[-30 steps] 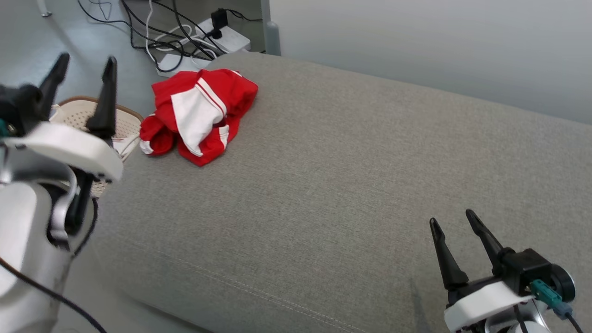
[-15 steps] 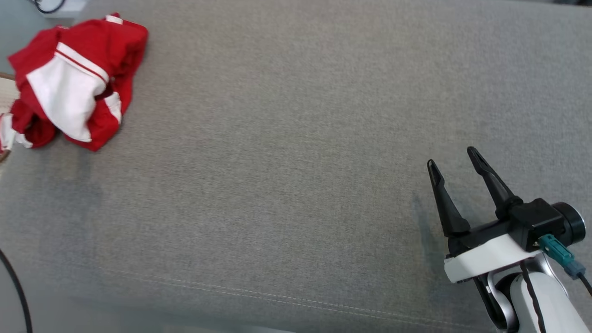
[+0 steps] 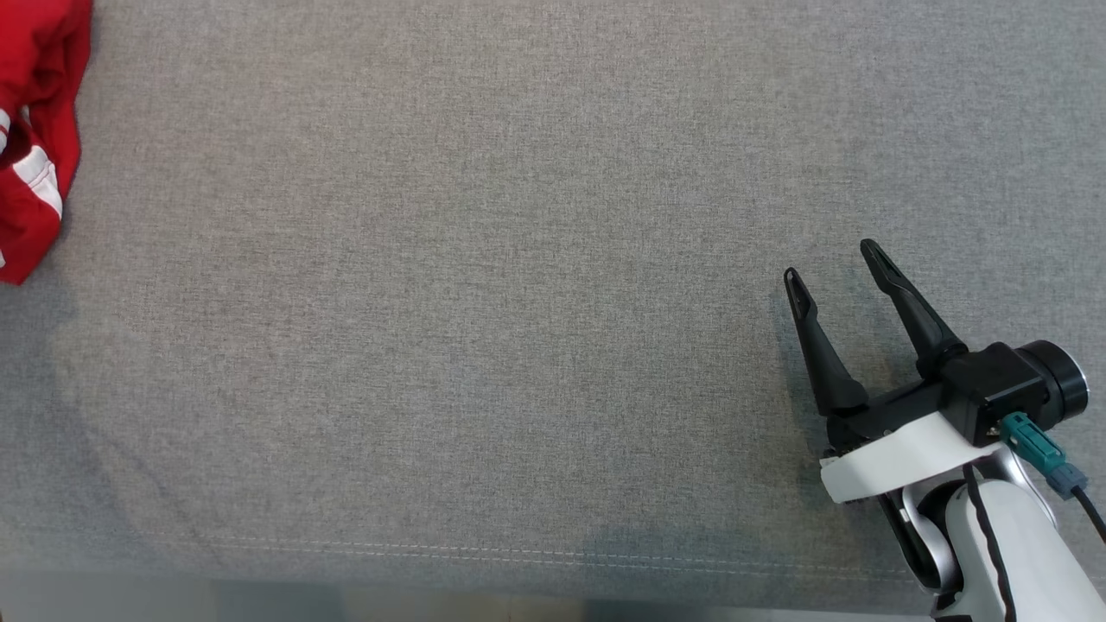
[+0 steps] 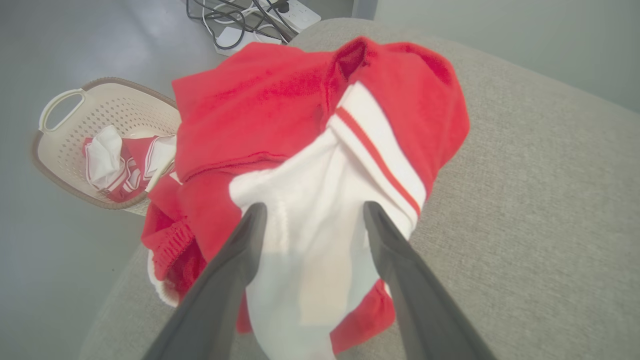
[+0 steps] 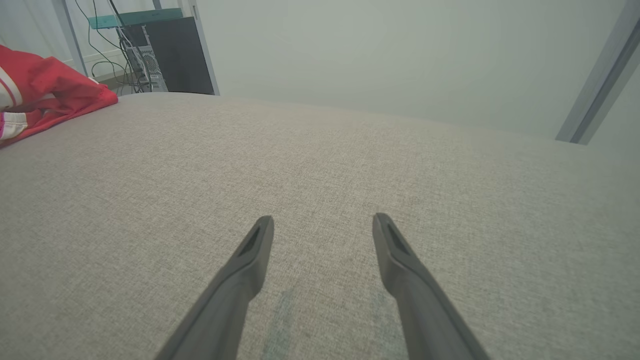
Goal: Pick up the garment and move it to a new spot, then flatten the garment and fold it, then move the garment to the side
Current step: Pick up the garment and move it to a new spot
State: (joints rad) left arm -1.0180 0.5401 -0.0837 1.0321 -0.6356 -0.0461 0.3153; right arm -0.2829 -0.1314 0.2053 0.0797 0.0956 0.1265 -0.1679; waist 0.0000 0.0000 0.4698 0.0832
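The garment is a crumpled red piece with white panels and stripes, lying at the left end of the grey cushion. In the left wrist view the garment is very near. My left gripper is open, and its dark fingers straddle the white panel. I cannot tell whether they touch the cloth. My right gripper is open and empty over bare cushion at the lower right, far from the garment. From the right wrist the garment shows at the far left beyond the open right gripper.
A beige basket holding more red and white cloth stands on the floor by the cushion's left end. A power strip with cables lies behind it. A dark computer case stands by the wall. The cushion's front seam runs along the bottom.
The head camera has swung right and down, so the garment now sits at the picture's left edge and the left arm has left it. Both grippers stay open.
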